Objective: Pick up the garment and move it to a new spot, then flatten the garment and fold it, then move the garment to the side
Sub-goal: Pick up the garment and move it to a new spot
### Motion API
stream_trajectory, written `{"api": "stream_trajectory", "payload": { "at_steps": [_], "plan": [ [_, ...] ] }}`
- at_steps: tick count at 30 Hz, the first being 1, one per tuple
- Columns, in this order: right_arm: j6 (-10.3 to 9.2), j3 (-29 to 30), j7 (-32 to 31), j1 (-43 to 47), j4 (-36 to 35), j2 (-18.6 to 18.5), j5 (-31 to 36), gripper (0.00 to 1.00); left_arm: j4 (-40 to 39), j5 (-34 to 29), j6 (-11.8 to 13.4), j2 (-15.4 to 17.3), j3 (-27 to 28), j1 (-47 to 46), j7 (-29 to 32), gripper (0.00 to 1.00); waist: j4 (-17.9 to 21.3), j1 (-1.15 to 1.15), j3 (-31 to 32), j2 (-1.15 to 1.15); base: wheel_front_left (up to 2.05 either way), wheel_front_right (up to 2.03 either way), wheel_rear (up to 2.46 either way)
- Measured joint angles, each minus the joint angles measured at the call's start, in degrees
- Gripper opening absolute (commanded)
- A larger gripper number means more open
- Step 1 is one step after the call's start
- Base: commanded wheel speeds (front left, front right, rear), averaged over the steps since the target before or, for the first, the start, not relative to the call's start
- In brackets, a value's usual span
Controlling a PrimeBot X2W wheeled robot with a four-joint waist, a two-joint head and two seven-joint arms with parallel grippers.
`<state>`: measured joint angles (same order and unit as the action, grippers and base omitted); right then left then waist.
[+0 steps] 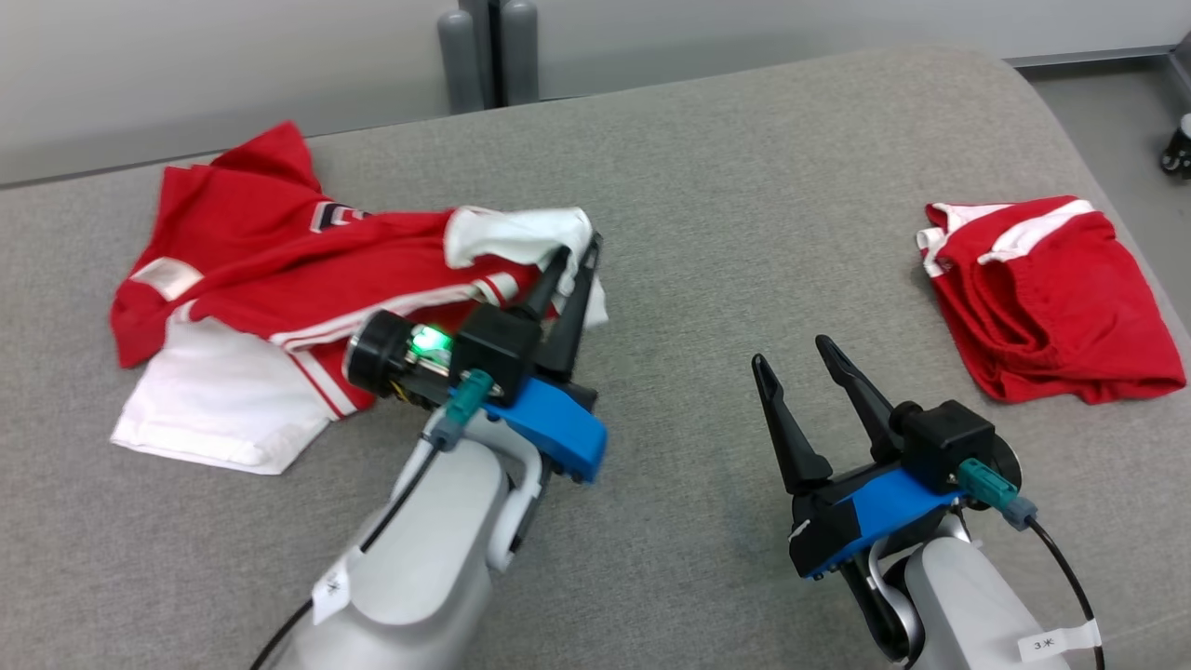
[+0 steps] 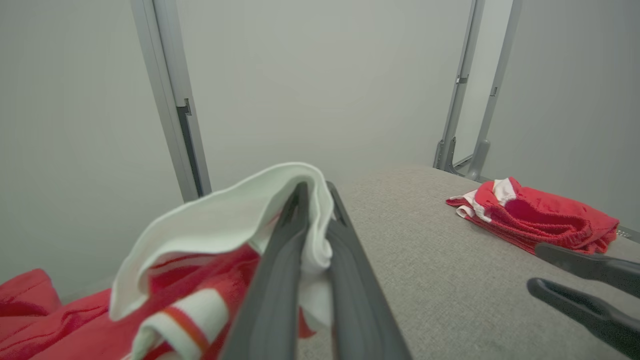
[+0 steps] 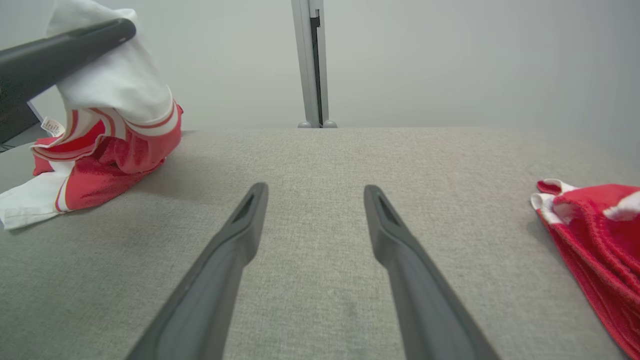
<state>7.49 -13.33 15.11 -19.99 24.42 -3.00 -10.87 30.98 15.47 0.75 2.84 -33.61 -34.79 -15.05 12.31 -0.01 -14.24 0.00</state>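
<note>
A red and white jersey (image 1: 270, 279) lies crumpled at the left of the grey padded surface (image 1: 744, 186). My left gripper (image 1: 579, 249) is shut on a white fold at the jersey's right end, lifting that edge. In the left wrist view the white cloth (image 2: 235, 220) wraps over the closed fingers (image 2: 280, 280). My right gripper (image 1: 793, 357) stands open over bare surface right of centre, nothing between its fingers (image 3: 235, 240). The lifted jersey (image 3: 110, 135) hangs at the upper left of the right wrist view.
A second red garment with white trim (image 1: 1051, 298) lies bunched at the right of the surface, near its edge. Grey posts (image 1: 488, 51) stand behind the far edge against a pale wall. Floor shows at the top right (image 1: 1107, 112).
</note>
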Motion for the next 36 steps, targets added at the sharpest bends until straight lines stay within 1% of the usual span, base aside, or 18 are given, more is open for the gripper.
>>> {"api": "stream_trajectory", "payload": {
  "at_steps": [4, 6, 7, 8, 12, 16, 21, 28, 32, 36],
  "plan": [
    [0.0, 0.4, 0.0, 0.2, 0.0, 0.0, -0.5, 1.0, -0.1, 3.2, 1.8, 0.0, -6.2, 0.4, 0.0, 0.0, 0.8, 0.0, 0.6, 0.0, 0.0, 0.0, 0.0],
    [0.0, 0.8, 0.0, 0.4, 0.0, 0.0, -0.6, 1.0, -0.5, 4.2, 2.9, 0.0, -8.1, 0.5, 0.0, 0.0, 0.5, 0.0, 0.7, 0.0, 0.0, 0.0, 0.0],
    [0.0, 1.0, 0.0, 0.4, 0.0, 0.0, -0.6, 1.0, -0.6, 4.9, 3.4, -0.1, -8.4, 0.6, 0.0, 0.6, 0.3, 0.01, 0.8, 0.0, 0.0, 0.0, 0.0],
    [0.0, 1.2, 0.0, 0.5, 0.0, 0.0, -0.6, 1.0, -0.6, 5.3, 4.1, 0.0, -8.7, 0.8, 0.0, 1.0, 0.0, 0.0, 1.0, 0.0, 0.0, 0.0, 0.0],
    [0.0, 2.4, 0.0, 0.6, 0.0, 0.1, -0.6, 1.0, -0.7, 5.7, 6.4, 0.0, -7.5, 2.3, 0.0, 1.0, -1.5, 0.0, 1.8, 0.0, 0.0, 0.0, 0.0],
    [0.0, 3.4, 0.0, 1.4, -0.1, 0.1, -0.6, 1.0, -0.9, 4.6, 8.1, 0.3, -2.4, 5.7, 0.0, 1.0, -3.3, 0.0, 3.4, 0.0, 0.0, 0.0, 0.0],
    [0.0, 4.6, 0.0, 2.2, 0.2, 0.1, -0.4, 1.0, -3.6, 1.4, 8.4, 2.4, 3.5, 11.5, 0.0, 1.0, -5.2, 0.0, 5.7, 0.0, 0.0, 0.0, 0.0],
    [0.0, 5.0, 0.0, 4.9, 1.3, 0.1, 0.1, 1.0, -7.4, -0.5, 10.4, 3.6, 14.1, 21.6, 0.0, 1.0, -6.9, 0.0, 9.6, -0.01, 0.0, 0.0, 0.0],
    [0.0, 5.1, 0.0, 6.9, 2.1, 0.1, 0.4, 1.0, -10.7, -2.2, 10.9, 3.3, 19.6, 28.1, 0.0, 1.0, -7.7, 0.0, 11.5, -0.01, 0.0, 0.0, 0.0],
    [0.0, 5.8, 0.0, 8.6, 2.7, 0.1, 0.7, 1.0, -13.0, -3.9, 10.3, 2.2, 23.2, 33.3, 0.0, 1.0, -8.6, 0.0, 12.7, -0.01, 0.0, 0.0, 0.0]
  ]
}}
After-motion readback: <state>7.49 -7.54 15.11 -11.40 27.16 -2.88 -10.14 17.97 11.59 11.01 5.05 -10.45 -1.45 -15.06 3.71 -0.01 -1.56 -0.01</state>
